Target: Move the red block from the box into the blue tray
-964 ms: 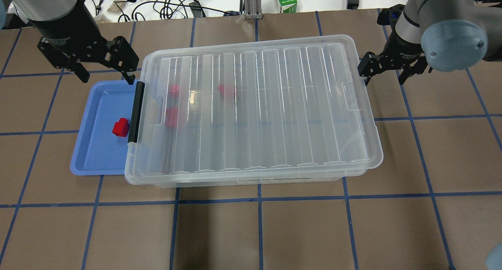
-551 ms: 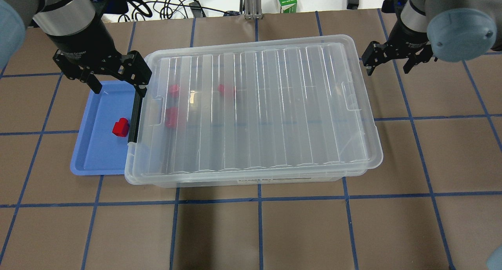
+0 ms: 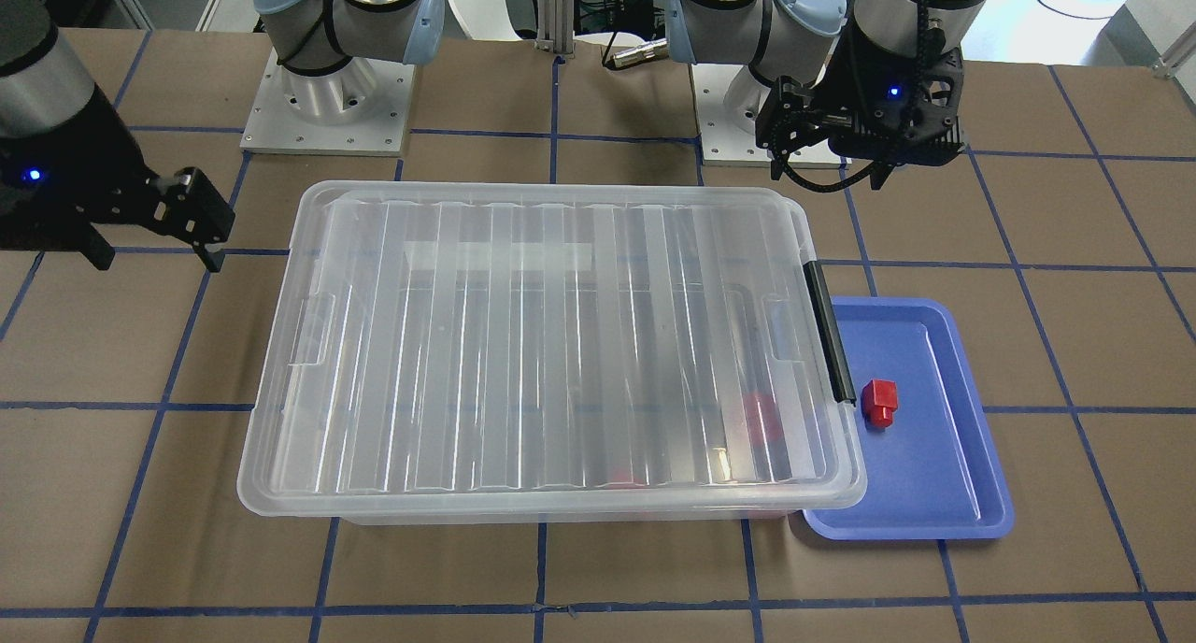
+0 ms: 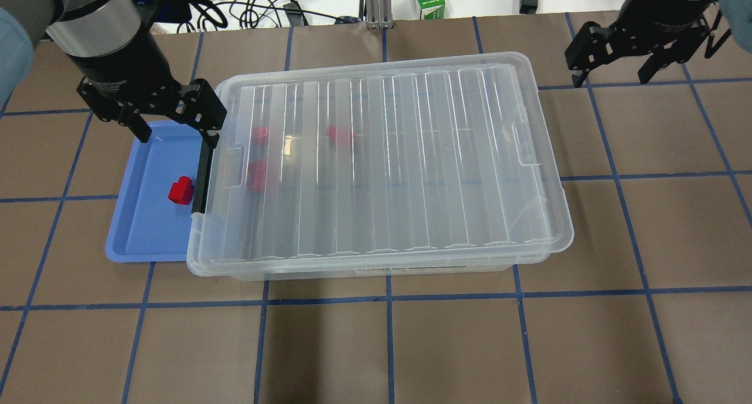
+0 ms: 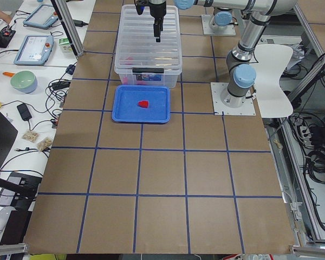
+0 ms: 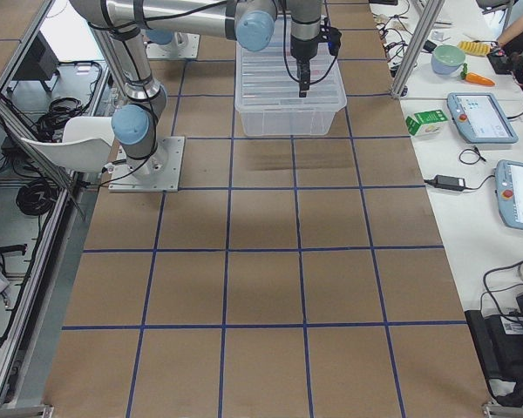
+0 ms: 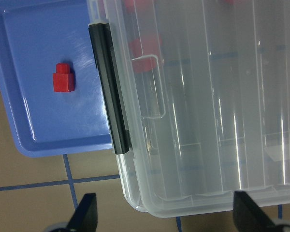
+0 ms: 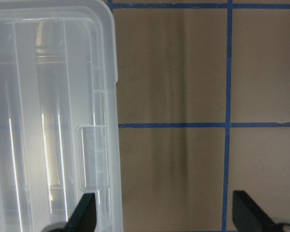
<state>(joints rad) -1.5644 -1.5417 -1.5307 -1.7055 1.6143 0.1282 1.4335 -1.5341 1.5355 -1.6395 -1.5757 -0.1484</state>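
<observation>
Red glossy plastic marks the red block [image 4: 181, 191], which lies in the smooth blue tray [image 4: 126, 222] at left of centre in the overhead frame. It sits just beside the black clip handle [image 4: 202, 169] of the box [image 4: 382, 157], not touching it. Its long axis, from cube to short stub, runs roughly along that handle. The left fingers [image 4: 143, 131], spread and empty, hang over the tray's upper end, with the block below them in frame. The right fingers [image 4: 578, 69], also spread, are at upper right, well apart. The box is ribbed, translucent and lidded, with blurred red pieces [image 4: 258, 135] inside. The placement looks done.
</observation>
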